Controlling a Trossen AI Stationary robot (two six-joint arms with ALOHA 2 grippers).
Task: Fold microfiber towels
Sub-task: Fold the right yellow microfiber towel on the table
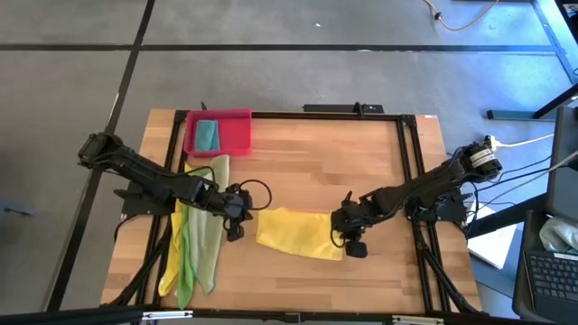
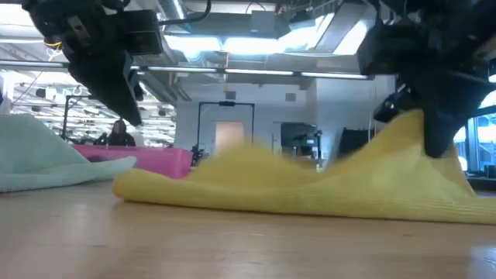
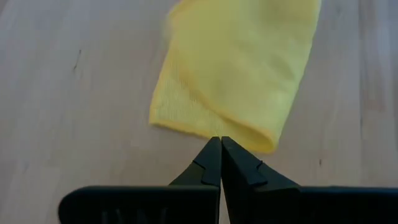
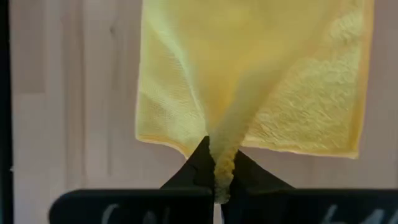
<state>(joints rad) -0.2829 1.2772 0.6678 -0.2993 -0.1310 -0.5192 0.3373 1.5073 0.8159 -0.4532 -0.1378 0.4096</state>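
A yellow towel lies in the middle of the table. Its left end rests flat, and its right end rises in a peak. My right gripper is shut on that right end. My left gripper hangs shut a little above the table, just off the towel's left end, and touches nothing. In the low view it shows at the upper left, clear of the cloth. My right gripper pinches a gathered ridge of the yellow towel between its two fingers, near the towel's right edge. The fingers come from above, slanting down from the table's right side. That end is drawn up into a peak, and the rest lies slack on the table.
A pile of pale olive-green, yellow and bright green towels lies along the table's left side under my left arm. A pink tray at the far left holds a teal towel. Black rails frame the table.
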